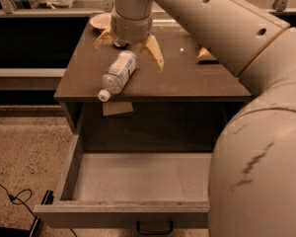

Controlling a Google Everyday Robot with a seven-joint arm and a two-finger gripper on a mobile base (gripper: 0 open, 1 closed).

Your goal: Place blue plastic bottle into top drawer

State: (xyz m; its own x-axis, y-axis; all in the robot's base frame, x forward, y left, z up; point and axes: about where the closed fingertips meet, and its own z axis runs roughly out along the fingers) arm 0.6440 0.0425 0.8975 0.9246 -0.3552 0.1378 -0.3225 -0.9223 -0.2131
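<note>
The blue plastic bottle (118,74) lies on its side on the brown cabinet top (187,78), white cap at the front left edge. The gripper (129,47) hangs over the cabinet top just behind the bottle's base, open, with one pale finger (154,52) to the right and the other to the left. It holds nothing. The top drawer (138,177) stands pulled out below, its pale grey floor bare, with the dark loop handle (154,227) on its front panel.
A pale bowl (99,19) sits at the cabinet's back left, and a snack bag (206,55) lies at the right, partly behind my arm. My arm (256,107) fills the right side. A black cable (15,199) lies on the speckled floor at lower left.
</note>
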